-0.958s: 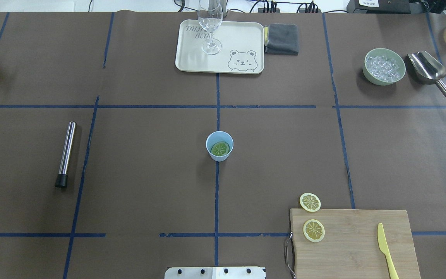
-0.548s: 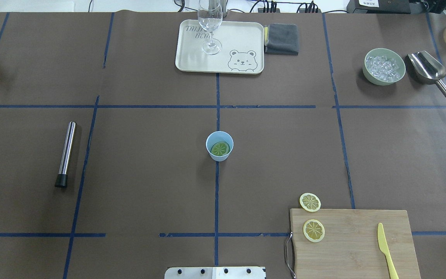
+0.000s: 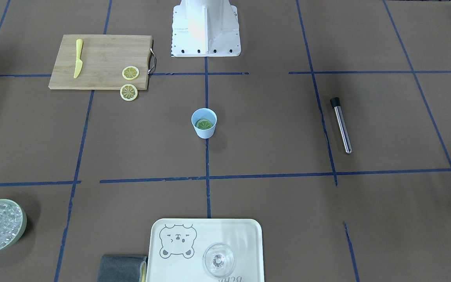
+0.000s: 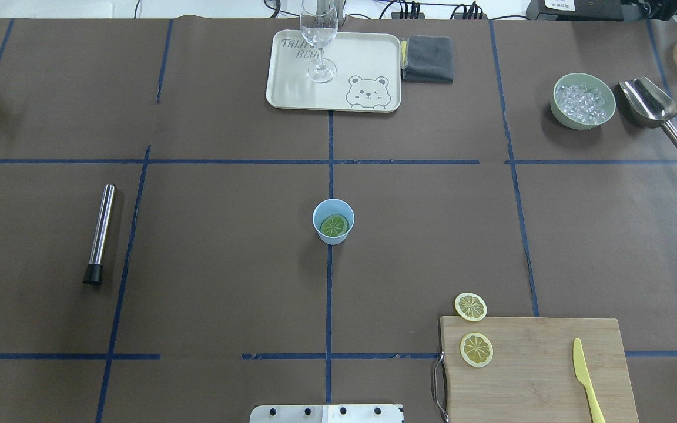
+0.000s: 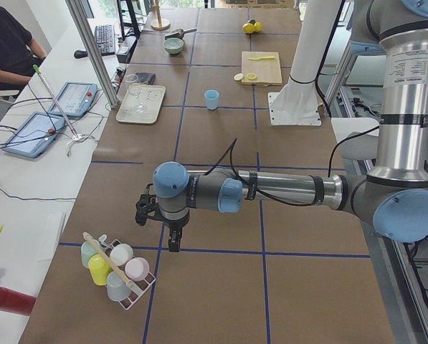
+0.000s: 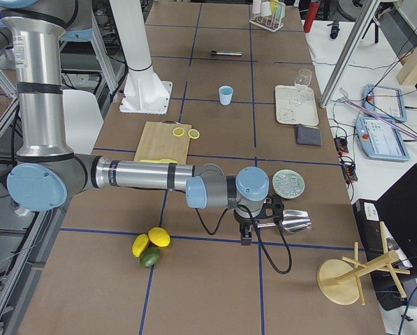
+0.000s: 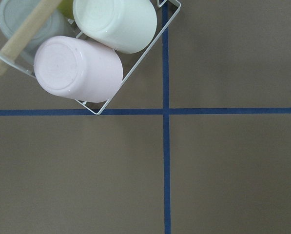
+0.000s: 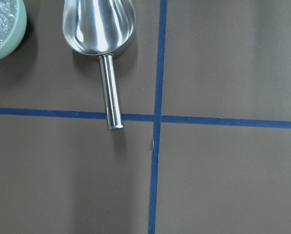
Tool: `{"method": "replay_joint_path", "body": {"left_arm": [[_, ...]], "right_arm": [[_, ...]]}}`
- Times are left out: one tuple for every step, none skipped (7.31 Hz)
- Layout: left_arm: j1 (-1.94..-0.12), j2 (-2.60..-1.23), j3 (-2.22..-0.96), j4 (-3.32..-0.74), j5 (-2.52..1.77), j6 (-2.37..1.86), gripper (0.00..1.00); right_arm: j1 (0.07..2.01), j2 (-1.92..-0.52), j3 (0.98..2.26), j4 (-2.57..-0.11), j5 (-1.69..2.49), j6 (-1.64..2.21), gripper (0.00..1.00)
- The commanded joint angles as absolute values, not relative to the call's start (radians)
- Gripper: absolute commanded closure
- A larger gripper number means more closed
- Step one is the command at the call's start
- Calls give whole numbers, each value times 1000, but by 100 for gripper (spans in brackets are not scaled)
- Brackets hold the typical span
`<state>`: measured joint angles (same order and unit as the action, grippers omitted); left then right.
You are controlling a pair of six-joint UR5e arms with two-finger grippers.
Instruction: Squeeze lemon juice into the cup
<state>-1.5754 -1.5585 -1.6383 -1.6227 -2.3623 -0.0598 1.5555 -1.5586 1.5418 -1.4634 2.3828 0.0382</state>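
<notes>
The light-blue cup [image 4: 332, 238] stands at the middle of the table, also in the front view [image 3: 204, 133]. A lime slice [image 4: 334, 225] lies inside it and looks greenish there. Two lemon slices lie at the right front: one [image 4: 471, 306] on the table, one [image 4: 476, 349] on the cutting board. My left gripper [image 5: 172, 240] hangs far off by a cup rack, and it is open. My right gripper [image 6: 245, 236] hangs by the metal scoop, and it is open too. Neither shows in the overhead view.
A wooden cutting board [image 4: 550, 370] holds a yellow knife [image 4: 582, 370]. A tray [image 4: 368, 59] with a clear glass [image 4: 319, 41] stands at the back. A bowl of ice [image 4: 579, 124] and scoop [image 4: 650, 103] sit back right. A metal tube [image 4: 101, 232] lies left.
</notes>
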Motion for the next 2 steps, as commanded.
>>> {"method": "replay_joint_path", "body": {"left_arm": [[-1575,-1559,-1637,-1623,-2362,-60,0],[-1575,-1559,-1637,-1624,-2362,-60,0]], "right_arm": [[1555,-1559,1543,-1463,2384,38,0],[1555,-1560,1542,-1463,2382,37,0]]}}
